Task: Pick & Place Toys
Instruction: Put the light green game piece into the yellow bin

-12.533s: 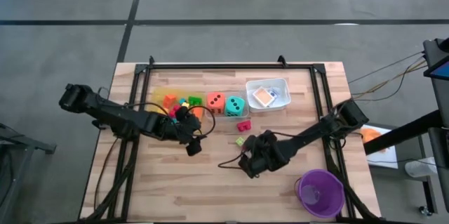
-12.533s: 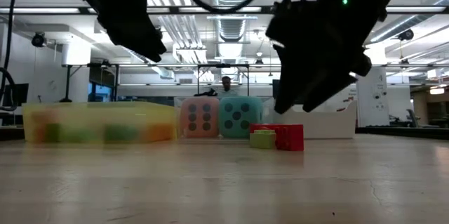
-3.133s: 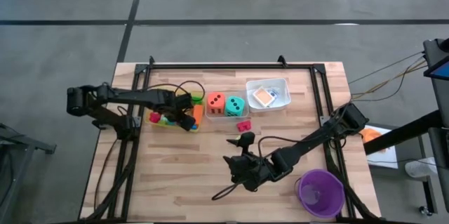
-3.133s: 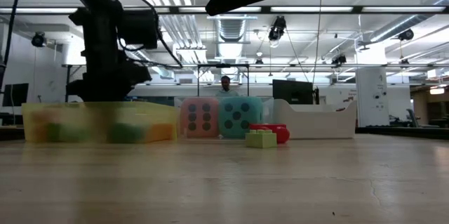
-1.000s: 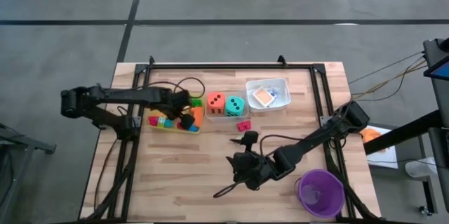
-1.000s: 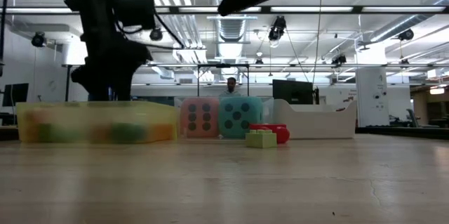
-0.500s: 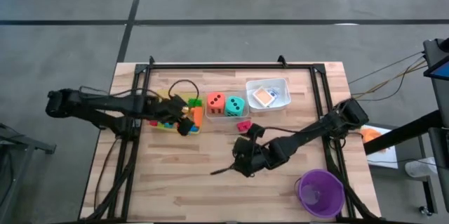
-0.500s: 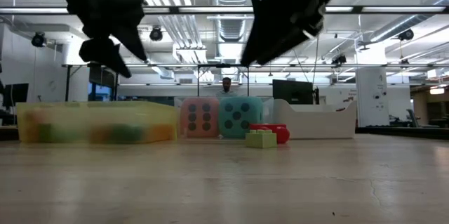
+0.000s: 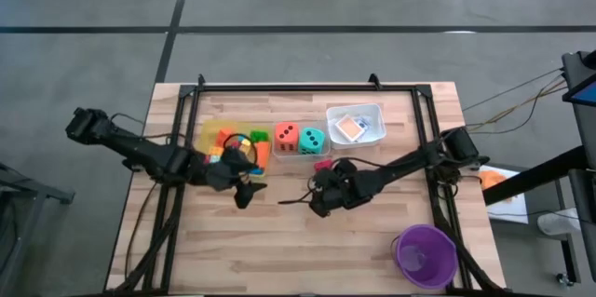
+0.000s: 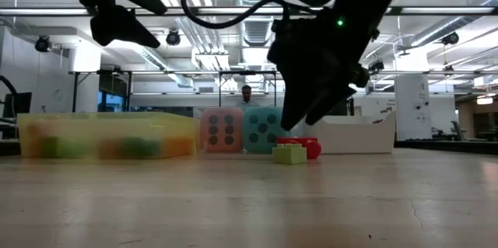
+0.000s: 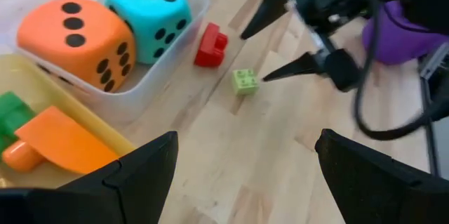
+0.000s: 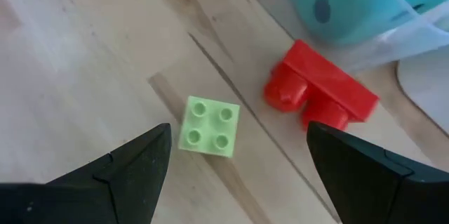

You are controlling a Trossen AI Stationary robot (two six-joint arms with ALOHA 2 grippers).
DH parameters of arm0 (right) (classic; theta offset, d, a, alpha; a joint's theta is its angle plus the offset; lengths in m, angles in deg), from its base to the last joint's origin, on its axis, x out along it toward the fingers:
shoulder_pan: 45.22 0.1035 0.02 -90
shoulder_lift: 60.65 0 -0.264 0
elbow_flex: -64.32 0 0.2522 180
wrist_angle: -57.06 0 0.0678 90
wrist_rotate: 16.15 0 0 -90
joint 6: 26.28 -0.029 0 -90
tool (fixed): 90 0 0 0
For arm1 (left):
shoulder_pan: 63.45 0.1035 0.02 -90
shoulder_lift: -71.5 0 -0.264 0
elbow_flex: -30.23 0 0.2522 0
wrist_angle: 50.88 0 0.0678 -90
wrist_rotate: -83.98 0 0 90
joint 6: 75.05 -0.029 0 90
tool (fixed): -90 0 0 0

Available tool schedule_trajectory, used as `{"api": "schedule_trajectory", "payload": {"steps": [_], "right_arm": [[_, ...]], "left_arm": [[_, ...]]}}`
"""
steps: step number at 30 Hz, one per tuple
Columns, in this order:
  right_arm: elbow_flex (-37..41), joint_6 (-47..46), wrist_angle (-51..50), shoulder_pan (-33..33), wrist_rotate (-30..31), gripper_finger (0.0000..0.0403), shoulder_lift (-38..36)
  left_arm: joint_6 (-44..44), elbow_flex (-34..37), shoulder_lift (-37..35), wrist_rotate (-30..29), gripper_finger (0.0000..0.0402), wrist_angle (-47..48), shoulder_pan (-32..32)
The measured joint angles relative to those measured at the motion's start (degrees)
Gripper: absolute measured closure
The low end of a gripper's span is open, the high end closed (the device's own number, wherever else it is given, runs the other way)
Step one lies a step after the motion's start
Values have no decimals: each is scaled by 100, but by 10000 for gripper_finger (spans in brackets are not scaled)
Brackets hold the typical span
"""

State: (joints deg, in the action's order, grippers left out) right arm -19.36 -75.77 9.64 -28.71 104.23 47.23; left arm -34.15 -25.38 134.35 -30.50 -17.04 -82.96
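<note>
Since half a second back the right arm has swung in toward the loose blocks, and the left arm has lifted a little and turned, staying by the yellow tray (image 9: 220, 131).

Progress looks pretty far along. Most blocks are already piled in the yellow tray, the orange die (image 9: 285, 135) and teal die (image 9: 311, 138) sit side by side in the clear tray (image 9: 296, 153), and the cards (image 9: 350, 128) are in the white tray (image 9: 375, 111). What's left on the bare wood, as far as I can see, is two pieces: the green block (image 12: 208, 126) and the red block (image 12: 319, 86). They lie close together just in front of the clear tray, red nearer the teal die, not touching each other.

The right end effector (image 9: 319, 206) is hovering right over that pair with its fingers spread wide and nothing between them. In the right wrist view the green block sits nearly centred between the two fingertips, with the red one off toward one finger, so green is probably the next pick, though I can't really judge how high above it the fingers are.

The left end effector (image 9: 244, 192) is also wide open and empty, up off the desk just in front of the yellow tray, well apart from the two loose blocks. The purple cup (image 9: 426, 255) stands at the near right corner.
</note>
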Motion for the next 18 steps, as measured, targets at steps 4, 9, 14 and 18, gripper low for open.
{"api": "schedule_trajectory", "payload": {"steps": [4, 9, 14, 18], "right_arm": [[90, 15, 223, -109, -69, 74, -3], [290, 0, 441, -221, -357, 74, 8], [403, 22, 778, -238, -346, 74, 151], [259, 86, 767, -242, -358, 74, 318]], "left_arm": [[-45, -13, 0, -4, 65, -58, -10], [-49, -2, 0, -42, 65, -66, 16], [-45, -2, 0, -49, 65, -77, 20], [-43, -2, 4, -64, 65, -110, 22]]}}
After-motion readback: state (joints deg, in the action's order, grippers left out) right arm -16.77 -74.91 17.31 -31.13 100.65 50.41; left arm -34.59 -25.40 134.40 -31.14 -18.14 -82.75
